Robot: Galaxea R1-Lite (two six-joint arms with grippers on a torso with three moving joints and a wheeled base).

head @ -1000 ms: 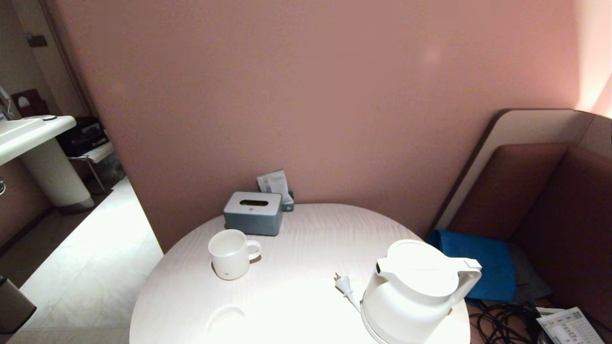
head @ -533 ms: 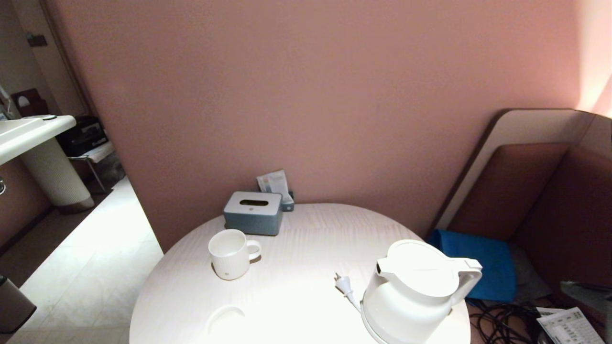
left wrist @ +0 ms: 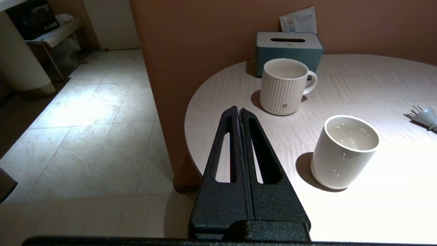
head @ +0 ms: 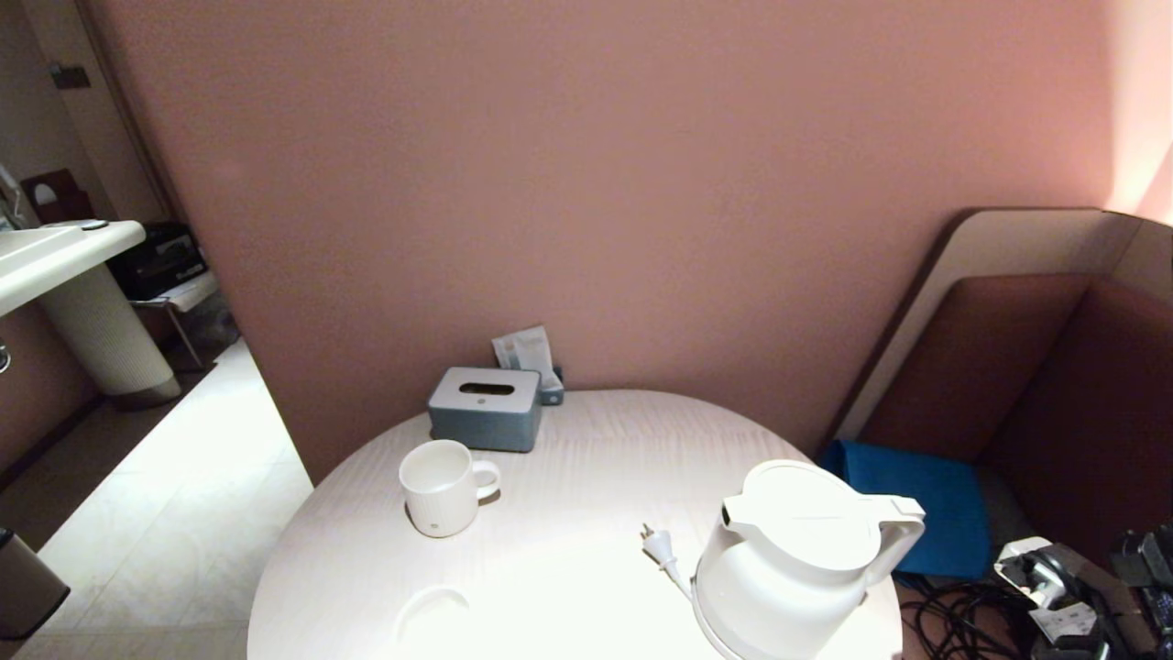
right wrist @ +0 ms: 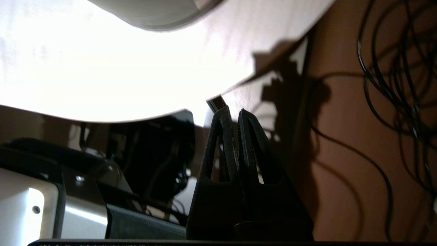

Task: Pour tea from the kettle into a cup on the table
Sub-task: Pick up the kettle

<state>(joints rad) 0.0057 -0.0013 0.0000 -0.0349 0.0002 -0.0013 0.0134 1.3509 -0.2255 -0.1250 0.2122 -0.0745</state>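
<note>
The right arm [head: 1072,587] shows low at the right edge of the head view, beside the round white counter [head: 568,513]. The right gripper [right wrist: 235,114] is closed and holds nothing; it points at the counter's edge from above. The left gripper [left wrist: 239,111] is also closed and empty, hanging off the counter's left edge.

On the counter stand one large white plastic electric kettle [head: 797,568] near the right side, one small plain white handleless cup [left wrist: 344,150], one white ribbed mug with a handle [head: 444,486] and one grey-blue tissue box [head: 486,408]. One white plug [head: 655,545] lies just beside the kettle.
</note>
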